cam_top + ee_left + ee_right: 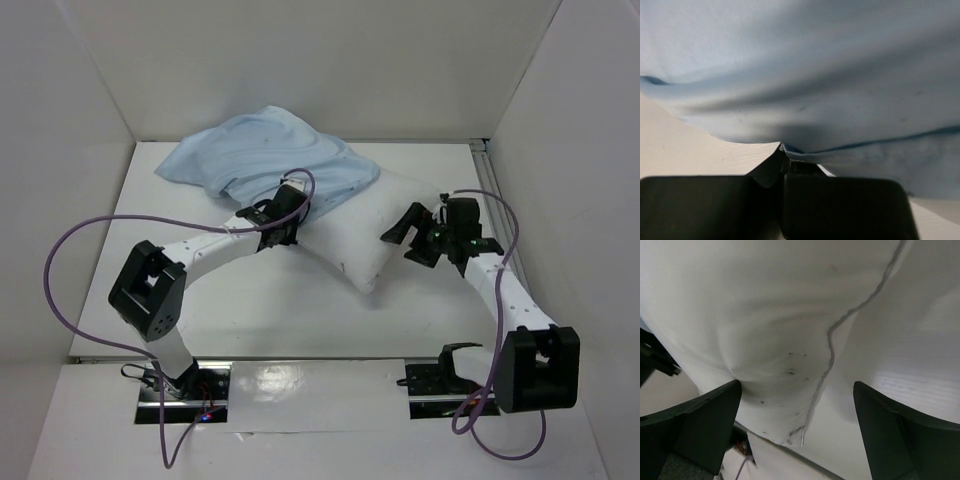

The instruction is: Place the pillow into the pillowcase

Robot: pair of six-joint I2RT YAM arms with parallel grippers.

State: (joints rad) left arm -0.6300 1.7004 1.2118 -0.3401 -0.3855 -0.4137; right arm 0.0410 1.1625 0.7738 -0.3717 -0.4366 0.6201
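The plump white pillow [375, 225] lies in the middle of the table, its left end under the light blue pillowcase [262, 150]. My left gripper [285, 222] is at the pillowcase's near edge. In the left wrist view it [782, 167] is shut on the hem of the blue fabric [805, 100]. My right gripper [406, 238] is open at the pillow's right end. In the right wrist view its fingers [705, 425] stand wide apart around the seamed pillow corner [775, 370], without touching it.
White walls enclose the table on the left, back and right. A metal rail [487, 160] runs along the right wall. Purple cables [70, 260] loop beside both arms. The table's near edge [320, 360] lies in front of the pillow.
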